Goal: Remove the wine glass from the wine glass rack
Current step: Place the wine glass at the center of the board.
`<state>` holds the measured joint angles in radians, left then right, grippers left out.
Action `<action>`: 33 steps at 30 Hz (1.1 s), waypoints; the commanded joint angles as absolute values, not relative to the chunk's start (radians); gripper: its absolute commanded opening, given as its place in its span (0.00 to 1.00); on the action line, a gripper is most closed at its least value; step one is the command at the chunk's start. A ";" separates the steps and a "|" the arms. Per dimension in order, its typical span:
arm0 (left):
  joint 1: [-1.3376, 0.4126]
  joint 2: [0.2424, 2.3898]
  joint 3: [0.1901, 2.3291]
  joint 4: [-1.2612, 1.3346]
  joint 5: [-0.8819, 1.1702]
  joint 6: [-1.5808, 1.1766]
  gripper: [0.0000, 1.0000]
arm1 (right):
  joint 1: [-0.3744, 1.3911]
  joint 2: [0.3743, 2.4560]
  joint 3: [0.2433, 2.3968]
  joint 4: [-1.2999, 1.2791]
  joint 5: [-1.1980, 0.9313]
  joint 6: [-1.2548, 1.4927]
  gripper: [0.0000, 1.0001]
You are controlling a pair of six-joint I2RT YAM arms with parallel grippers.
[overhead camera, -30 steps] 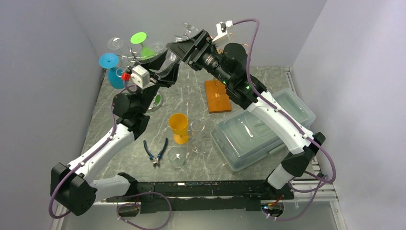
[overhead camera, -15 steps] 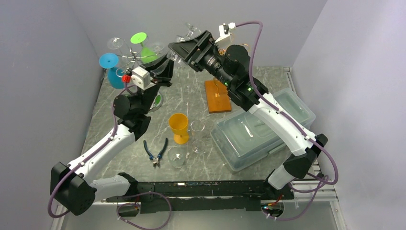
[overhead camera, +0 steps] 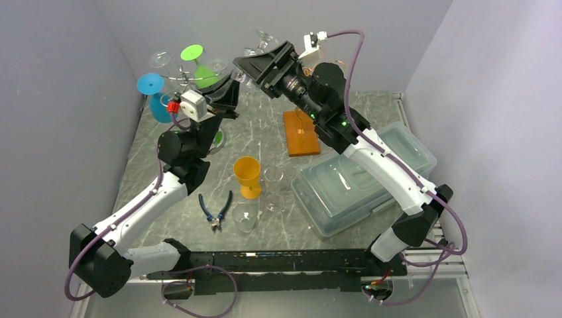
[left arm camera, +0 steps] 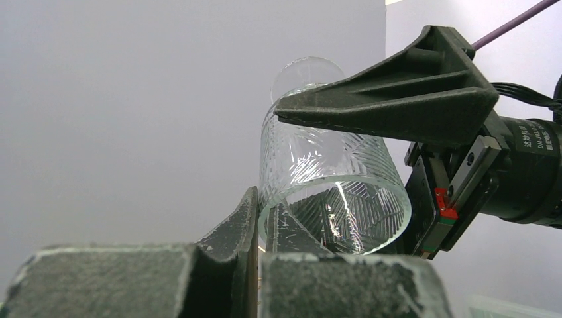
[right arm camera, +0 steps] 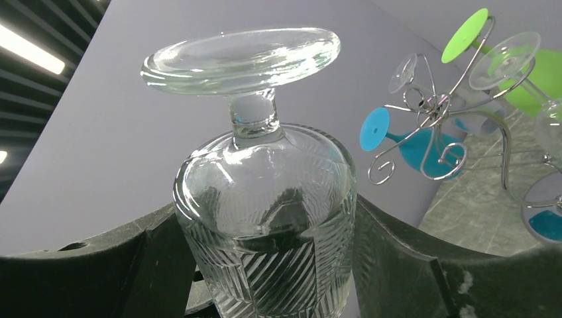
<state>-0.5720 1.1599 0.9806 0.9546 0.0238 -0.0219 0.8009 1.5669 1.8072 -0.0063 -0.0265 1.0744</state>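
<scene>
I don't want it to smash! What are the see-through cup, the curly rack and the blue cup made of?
See-through cup: likely glass, glossy, with pressed stripes. Rack: shiny bent metal wire. Blue cup: probably plastic; opaque, even colour, dull sheen.

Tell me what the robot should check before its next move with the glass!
1. The clear ribbed wine glass is off the wire glass rack: ok.
2. The right end effector hugs the bowl on both sides: ok.
3. The left end effector is pinched on the rim: ok.
4. The glass is upside down, foot on top: ok.
5. The left pinch is strong enough alone: cannot tell.
</scene>
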 commanded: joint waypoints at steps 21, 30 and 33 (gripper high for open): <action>-0.572 1.080 1.083 0.716 -0.250 -0.162 0.00 | 0.801 1.445 1.716 0.043 -0.002 1.008 1.00; -0.572 1.058 1.233 0.371 -0.332 -0.244 0.00 | 0.801 1.333 1.599 0.033 0.044 0.947 1.00; -0.571 1.053 1.307 0.213 -0.330 -0.269 0.00 | 0.801 1.292 1.562 0.015 0.066 0.908 1.00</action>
<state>-0.5728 1.1114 1.1778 0.3435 -0.3000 -0.2073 0.8009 1.3556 1.5967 -0.0071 0.0261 0.9756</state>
